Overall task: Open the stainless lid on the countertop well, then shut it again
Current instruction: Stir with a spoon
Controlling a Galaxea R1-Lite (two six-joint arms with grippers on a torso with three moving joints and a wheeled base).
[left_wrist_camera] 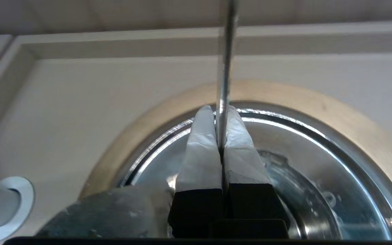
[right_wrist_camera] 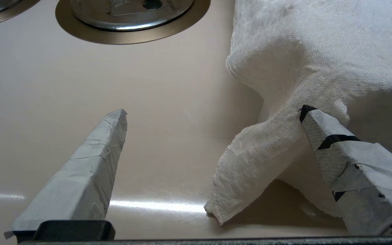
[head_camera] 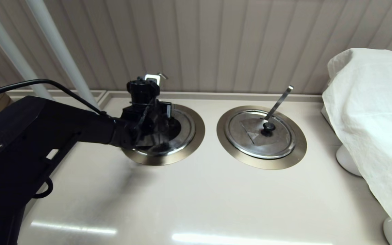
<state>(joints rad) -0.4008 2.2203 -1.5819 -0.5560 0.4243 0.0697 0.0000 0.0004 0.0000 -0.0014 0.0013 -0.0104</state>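
Observation:
The countertop well [head_camera: 196, 136] with its bronze-grey flange [left_wrist_camera: 318, 102] is the left of two. My left gripper [head_camera: 158, 124] hangs over its stainless lid [head_camera: 185, 126], fingers pointing toward the wall. In the left wrist view the gripper [left_wrist_camera: 221, 114] is shut, and the straight steel utensil handle [left_wrist_camera: 225, 68] rises from between its fingertips. The shiny lid surface [left_wrist_camera: 284, 149] spreads beneath, with a grey wedge-shaped flap [left_wrist_camera: 114, 211] beside the fingers. The black knob is hidden. The handle's top [head_camera: 152, 78] shows above the wrist. My right gripper [right_wrist_camera: 215, 112] stands open and parked, off to the right.
The twin lid [head_camera: 260, 132] with its slanted handle [head_camera: 279, 100] sits to the right. A white cloth [head_camera: 369, 119] drapes over something at the right edge, close to the right gripper's fingers [right_wrist_camera: 318, 129]. White poles [head_camera: 60, 51] stand at back left.

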